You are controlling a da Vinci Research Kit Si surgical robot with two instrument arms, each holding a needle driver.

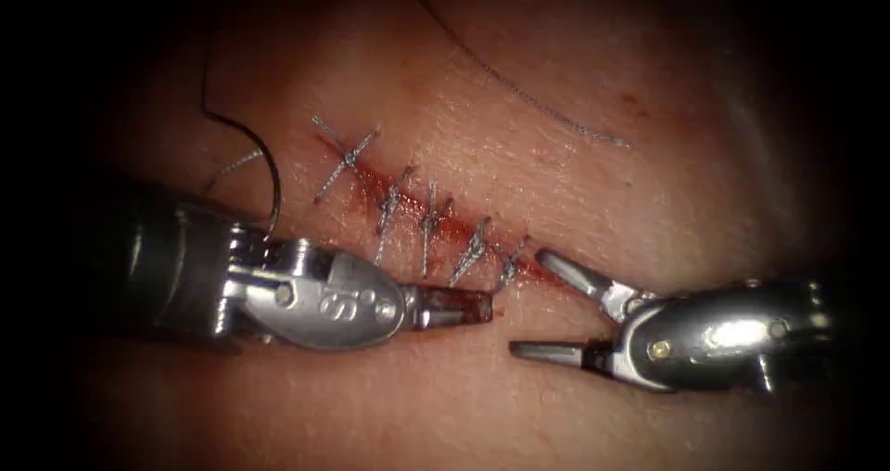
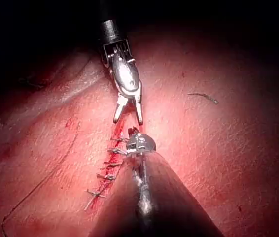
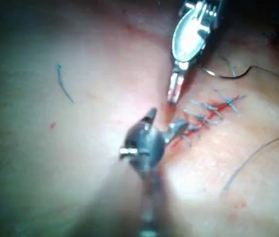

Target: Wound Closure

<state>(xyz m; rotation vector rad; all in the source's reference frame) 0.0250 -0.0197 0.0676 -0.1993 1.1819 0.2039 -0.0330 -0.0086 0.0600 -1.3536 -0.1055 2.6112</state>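
We see five stitches (image 1: 426,225) across the cut (image 1: 436,230). Right gripper (image 1: 547,309) gapes wide, empty; left gripper (image 1: 454,306) looks closed, holding nothing visible. Needle (image 1: 264,170) lies loose left of the cut, so re-grasp needed.

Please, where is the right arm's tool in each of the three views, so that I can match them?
Endoscope view: right arm's tool at the stitched cut's lower right end, open, holding nothing.
Left wrist view: it comes in beyond the cut.
Right wrist view: it is beside the cut.
Shared landmark: the row of stitches.
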